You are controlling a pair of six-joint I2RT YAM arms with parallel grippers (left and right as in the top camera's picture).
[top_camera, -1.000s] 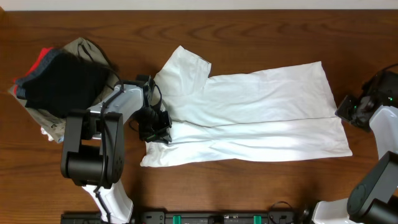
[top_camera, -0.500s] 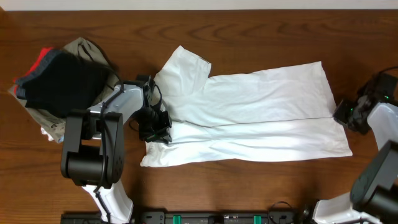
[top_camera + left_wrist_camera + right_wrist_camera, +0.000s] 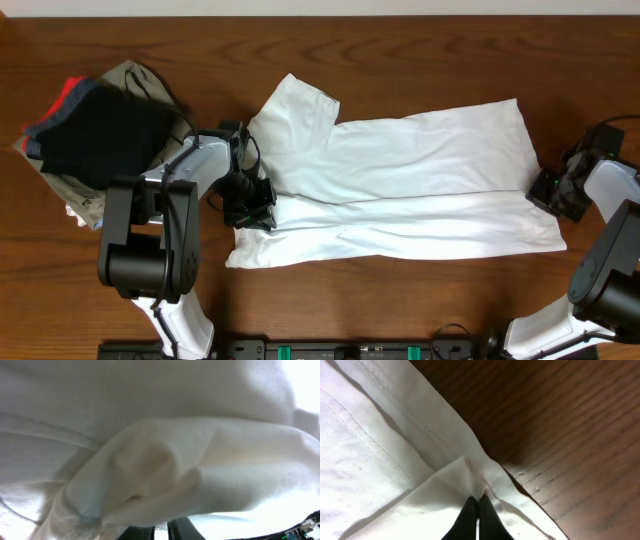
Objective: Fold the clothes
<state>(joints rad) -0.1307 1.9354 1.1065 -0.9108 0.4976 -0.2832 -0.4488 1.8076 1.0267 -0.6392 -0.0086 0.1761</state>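
White clothes (image 3: 420, 185) between tight jaws (both sides)

Inventory, as I see it from my station:
- Left arm (image 3: 150, 230): black rounded joint housings, white link shells, black cable (image 3: 247, 150) looped at the wrist.
- Left gripper (image 3: 250, 208): black.
- Right arm (image 3: 612, 240): same black-and-white build.
- Right gripper (image 3: 552, 192): black; fingers (image 3: 469, 516) slim and tapering.

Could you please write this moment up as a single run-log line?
left gripper: shut on white garment, sleeve end | right gripper: shut on hem edge | garment: spread on table
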